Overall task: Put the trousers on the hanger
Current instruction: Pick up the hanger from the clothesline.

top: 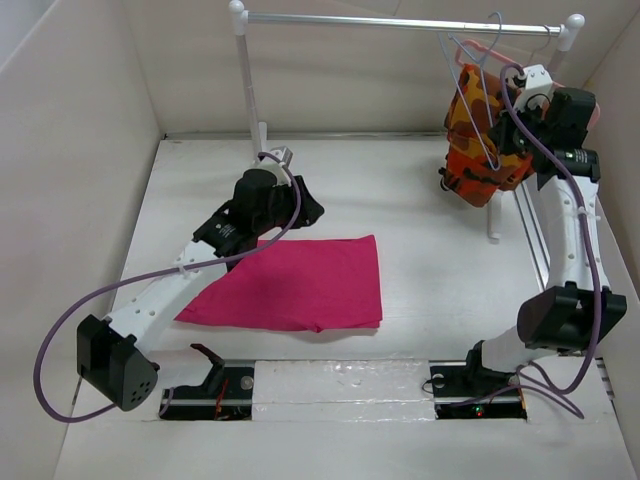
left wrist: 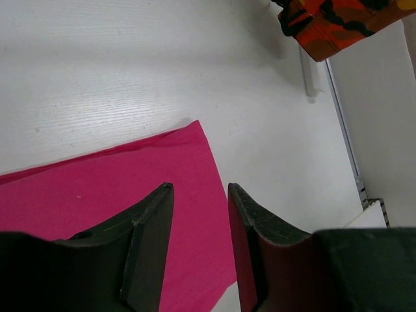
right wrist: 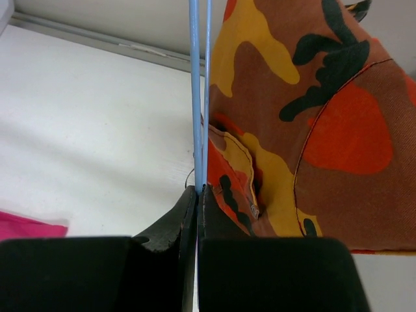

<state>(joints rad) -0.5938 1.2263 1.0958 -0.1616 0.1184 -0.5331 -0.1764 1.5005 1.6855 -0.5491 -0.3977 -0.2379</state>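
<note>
1. The trousers lie folded flat on the table, left of centre and well apart from the hanger. They are not yet on it.
2. The hanger hangs from the rail at the far right, just beside a patterned garment.
3. The right tool is clenched on the hanger's 2 thin wires. Judgement: this grip steadies the hanger, or prepares to take it off the rail, so that cloth can be fed through.
4. The left tool is released, its jaws apart with nothing between them, and it is held high above the table near the middle of the trousers' far edge. Judgement: it is too high for a pinch at that edge. It is not in contact with the cloth.
</note>
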